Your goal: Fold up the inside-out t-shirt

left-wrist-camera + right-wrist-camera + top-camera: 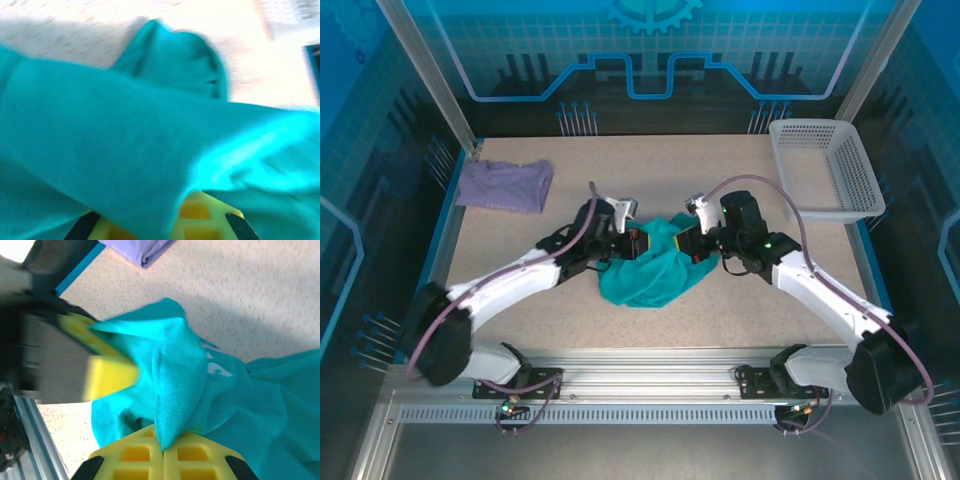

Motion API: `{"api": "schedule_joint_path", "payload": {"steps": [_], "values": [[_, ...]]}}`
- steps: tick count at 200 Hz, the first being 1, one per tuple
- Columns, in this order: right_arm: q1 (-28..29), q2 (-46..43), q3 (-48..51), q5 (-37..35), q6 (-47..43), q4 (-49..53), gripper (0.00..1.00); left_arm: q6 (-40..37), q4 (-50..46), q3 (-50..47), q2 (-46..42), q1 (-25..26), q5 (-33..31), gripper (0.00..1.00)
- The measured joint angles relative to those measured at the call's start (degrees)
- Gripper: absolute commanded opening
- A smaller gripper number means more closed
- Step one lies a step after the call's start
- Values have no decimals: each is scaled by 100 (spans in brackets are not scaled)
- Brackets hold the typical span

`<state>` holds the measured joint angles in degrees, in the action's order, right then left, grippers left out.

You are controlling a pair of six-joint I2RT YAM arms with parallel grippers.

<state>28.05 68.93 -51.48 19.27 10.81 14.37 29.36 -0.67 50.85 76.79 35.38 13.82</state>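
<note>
The inside-out t-shirt lies bunched at the centre of the worktop, between the left tool and the right tool, with a smaller shirt at the far left and a basket at the far right.

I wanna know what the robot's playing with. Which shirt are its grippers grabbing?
The teal t-shirt, pinched by the left gripper and right gripper. The purple shirt lies alone, far left.
</note>
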Motion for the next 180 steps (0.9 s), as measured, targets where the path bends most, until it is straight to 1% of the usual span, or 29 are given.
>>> {"api": "schedule_joint_path", "payload": {"steps": [13,29,47,62,72,90,95,122,137,154,169,180], "values": [[-2,-188,-17,166,-232,31,0,-107,83,-70,-634,0,470,0],[-2,-297,-17,299,-413,79,0,-197,157,-157,-1276,-2,890,0],[-2,-332,-17,321,-492,125,0,-254,282,-372,-1781,-35,1217,0],[-2,-334,-26,323,-483,153,4,-238,468,-640,-2041,-118,1482,0],[-2,-330,-42,293,-437,219,6,-232,586,-776,-2076,-192,1646,0],[0,-286,-168,55,-304,494,13,-234,719,-907,-2017,-289,1840,0],[0,-269,-227,-107,-249,616,15,-234,743,-929,-1996,-302,1882,0],[33,-310,-450,-804,-149,1233,26,-258,855,-944,-1965,-337,1932,0],[83,-509,-448,-997,-203,1508,32,-293,881,-944,-1965,-339,1921,0],[111,-931,-428,-938,-267,1628,37,-345,872,-944,-1952,-339,1899,0],[136,-1353,-380,-627,-262,1554,39,-393,872,-944,-1915,-339,1899,0],[181,-1495,-343,-387,-205,1410,42,-404,876,-944,-1878,-339,1899,0]]}}
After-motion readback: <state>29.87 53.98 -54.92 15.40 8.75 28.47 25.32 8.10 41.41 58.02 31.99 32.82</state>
